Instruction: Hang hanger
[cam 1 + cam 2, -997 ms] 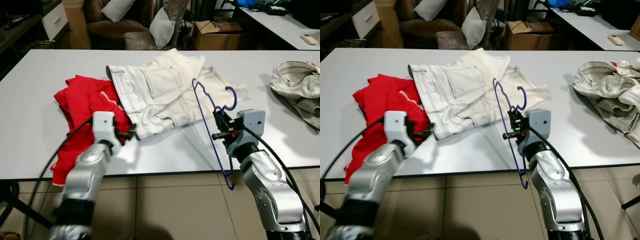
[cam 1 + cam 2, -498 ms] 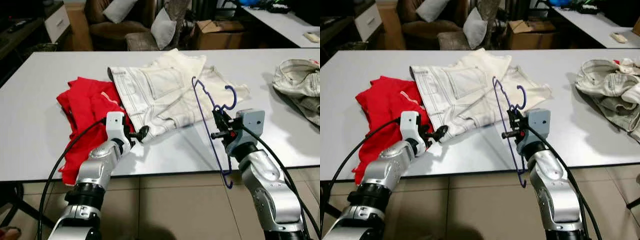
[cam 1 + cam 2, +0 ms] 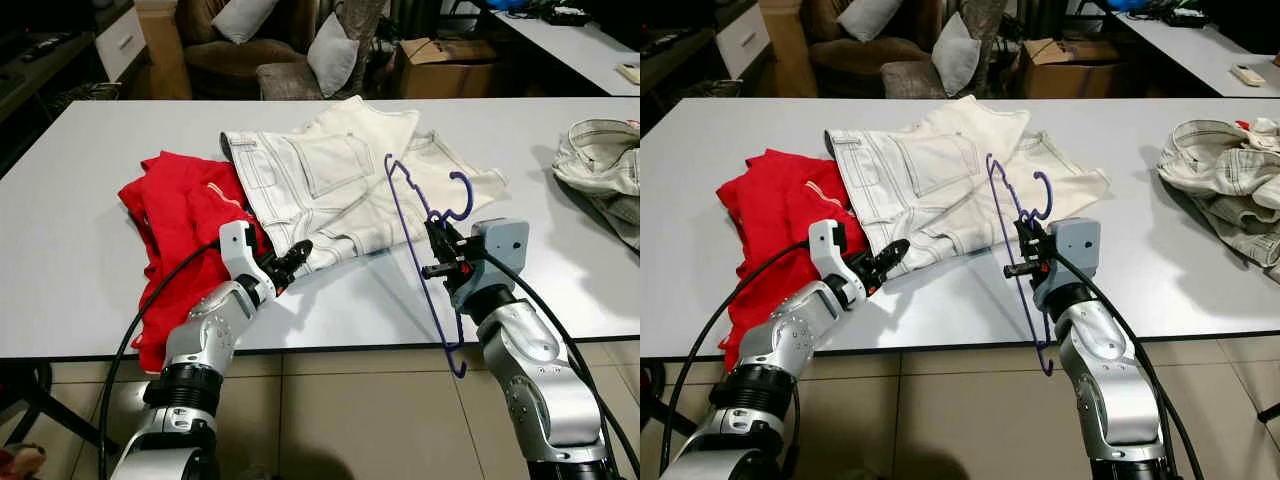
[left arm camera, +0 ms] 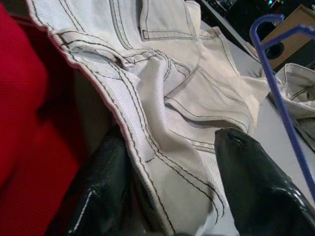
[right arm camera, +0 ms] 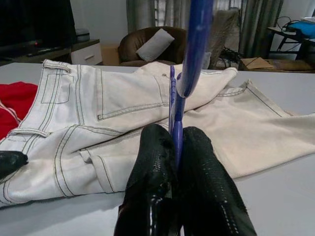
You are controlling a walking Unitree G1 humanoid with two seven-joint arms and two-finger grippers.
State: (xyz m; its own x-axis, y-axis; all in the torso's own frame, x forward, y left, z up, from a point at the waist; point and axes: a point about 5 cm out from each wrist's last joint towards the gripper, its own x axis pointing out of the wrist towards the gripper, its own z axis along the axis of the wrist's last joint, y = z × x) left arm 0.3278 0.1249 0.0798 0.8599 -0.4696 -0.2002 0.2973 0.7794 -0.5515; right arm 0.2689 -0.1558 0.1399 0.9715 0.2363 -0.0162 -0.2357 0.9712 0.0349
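Note:
A blue wire hanger (image 3: 420, 235) stands upright over the table's near edge, its hook (image 3: 461, 195) pointing up. My right gripper (image 3: 433, 255) is shut on its wire, as the right wrist view shows between the fingers (image 5: 155, 187). White denim shorts (image 3: 330, 190) lie spread on the white table (image 3: 90, 160), partly over a red garment (image 3: 180, 215). My left gripper (image 3: 288, 265) is open at the near end of the shorts' waistband; in the left wrist view the waistband (image 4: 162, 182) lies between its fingers (image 4: 251, 182).
A crumpled beige garment (image 3: 605, 165) lies at the table's right end. Behind the table stand a brown armchair with pillows (image 3: 290, 50) and a cardboard box (image 3: 445, 70). Tiled floor (image 3: 340, 420) lies below the near edge.
My left arm has reached forward and right, from beside the red garment to the waistband of the white shorts. The right gripper with the hanger has held still.

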